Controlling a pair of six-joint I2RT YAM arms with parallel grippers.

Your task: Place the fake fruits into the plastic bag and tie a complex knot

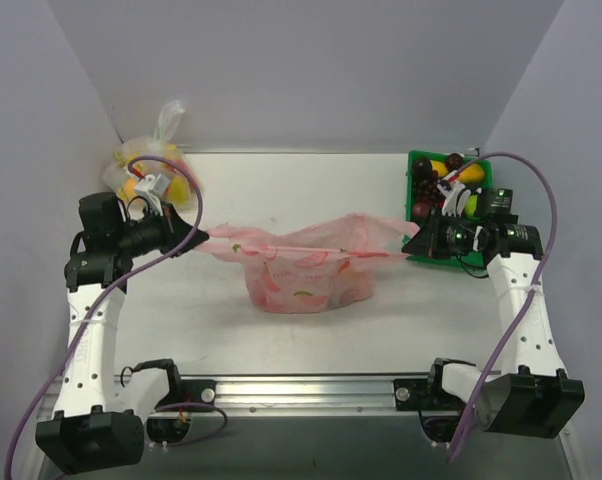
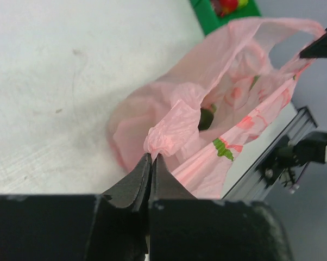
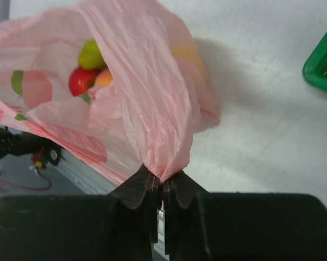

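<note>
The pink plastic bag [image 1: 306,270] sits mid-table, its two handle loops stretched out sideways. My left gripper [image 1: 199,238] is shut on the left handle [image 2: 171,130]. My right gripper [image 1: 409,243] is shut on the right handle [image 3: 163,125]. Inside the bag the right wrist view shows a red apple [image 3: 83,80], a green fruit [image 3: 91,54] and an orange fruit [image 3: 104,78]. More fake fruits, among them dark grapes [image 1: 423,185] and a yellow one [image 1: 469,172], lie in the green tray [image 1: 417,160] behind the right gripper. No knot shows.
A clear bag of yellow-red fruit [image 1: 151,170] stands at the back left, just behind the left arm. The green tray also shows in the left wrist view [image 2: 207,16]. Grey walls close the back and sides. A metal rail [image 1: 301,390] runs along the near edge.
</note>
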